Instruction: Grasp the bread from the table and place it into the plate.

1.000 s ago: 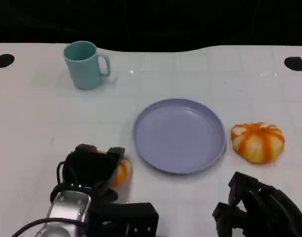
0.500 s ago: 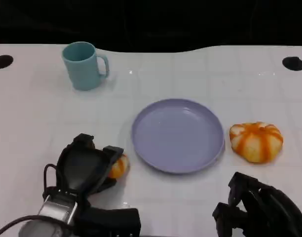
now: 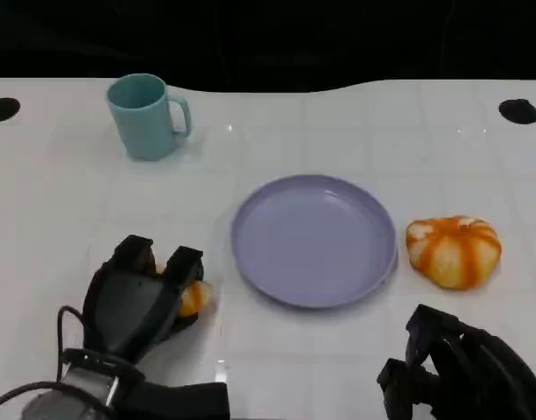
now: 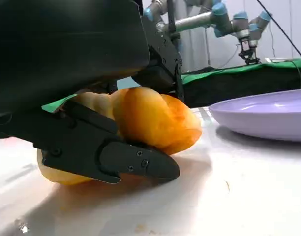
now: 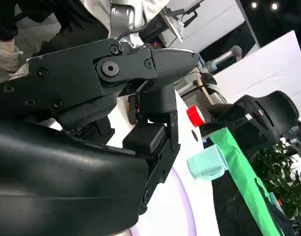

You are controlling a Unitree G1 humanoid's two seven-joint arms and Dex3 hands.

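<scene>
Now left hand (image 3: 138,293) grips bread (image 3: 193,297) — beside plate (image 3: 313,240).

The left hand (image 3: 141,293) is showing a matte black shell with small round screws, a thin black cable is looping beside its silver forearm (image 3: 71,394), and the right hand (image 3: 461,372) is looking all black and blocky.

Head view: the plate (image 3: 313,240) lies at the middle of the table (image 3: 67,201), with a mug (image 3: 145,115) behind it to the left. One bread roll (image 3: 453,251) sits just right of the plate, apart from its rim. A second bread roll (image 3: 193,297) lies left of the plate under the left hand (image 3: 138,297); the right hand (image 3: 465,372) is at the near edge, before the first roll.
</scene>
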